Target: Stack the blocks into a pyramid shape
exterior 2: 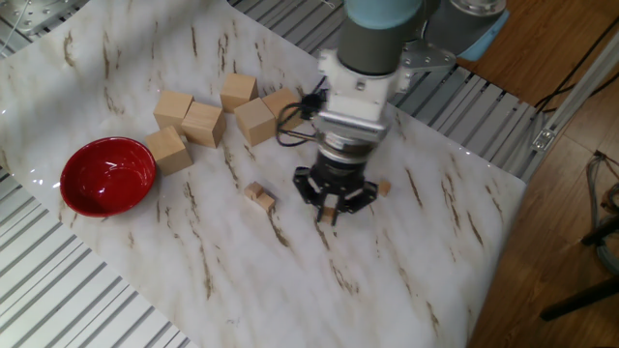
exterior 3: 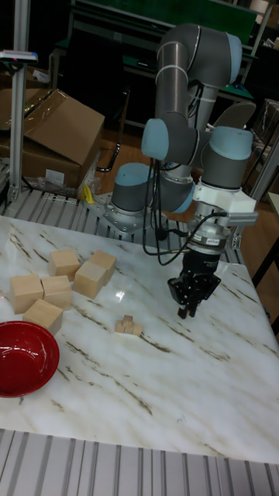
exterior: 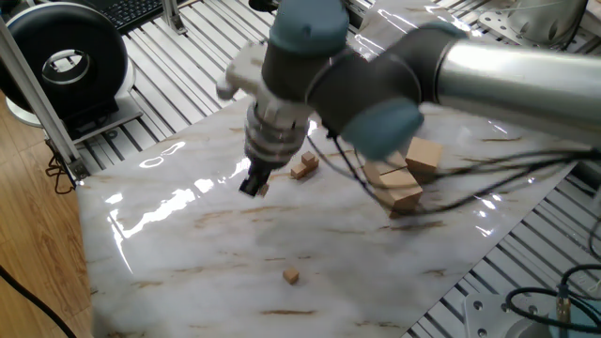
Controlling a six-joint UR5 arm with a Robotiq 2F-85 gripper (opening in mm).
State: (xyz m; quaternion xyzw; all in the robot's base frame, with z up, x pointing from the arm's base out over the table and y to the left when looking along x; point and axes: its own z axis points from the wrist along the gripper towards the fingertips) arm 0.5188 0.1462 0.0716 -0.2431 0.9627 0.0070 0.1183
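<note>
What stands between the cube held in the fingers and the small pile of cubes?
Nothing visible. The gripper holds a tiny cube, and only bare marble lies between it and the small pile.
</note>
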